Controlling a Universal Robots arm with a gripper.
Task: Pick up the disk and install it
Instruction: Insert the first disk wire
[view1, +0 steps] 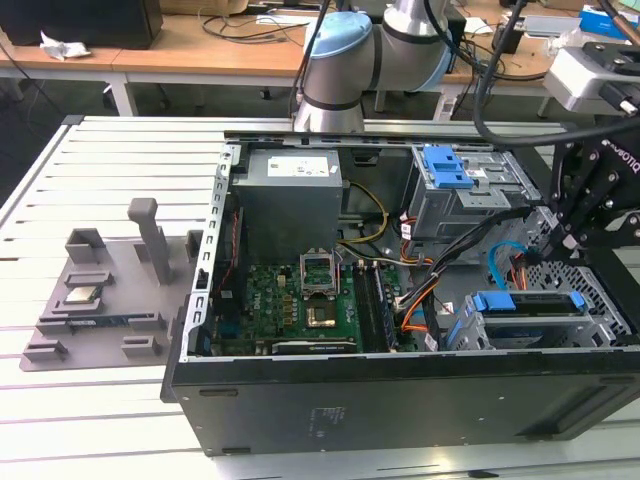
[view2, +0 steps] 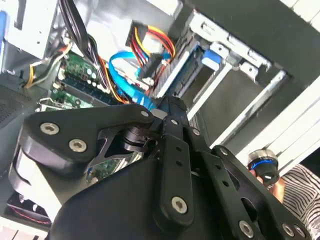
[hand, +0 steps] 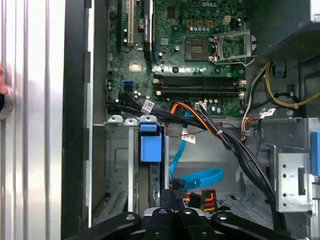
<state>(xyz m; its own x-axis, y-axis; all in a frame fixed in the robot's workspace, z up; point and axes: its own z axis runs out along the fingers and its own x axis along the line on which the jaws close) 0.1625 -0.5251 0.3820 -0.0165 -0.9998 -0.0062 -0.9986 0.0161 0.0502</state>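
On a slatted white table (view1: 110, 160), an open black computer case (view1: 400, 400) with a green motherboard (view1: 300, 300), a grey power supply (view1: 290, 205) and a grey drive cage (view1: 470, 200) inside. Just beside the case, on the exterior view's left, a grey tray (view1: 105, 335) holding a small square chip (view1: 80, 295). Near the motherboard, a looped blue cable (hand: 200, 177).

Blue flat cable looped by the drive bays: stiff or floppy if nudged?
Probably floppy but springy: the blue flat cable holds an open loop in the first wrist view, so it should bend aside, then recoil. Likely light, being thin and ribbon-like. Might snag: it lies close to the black cable bundle.
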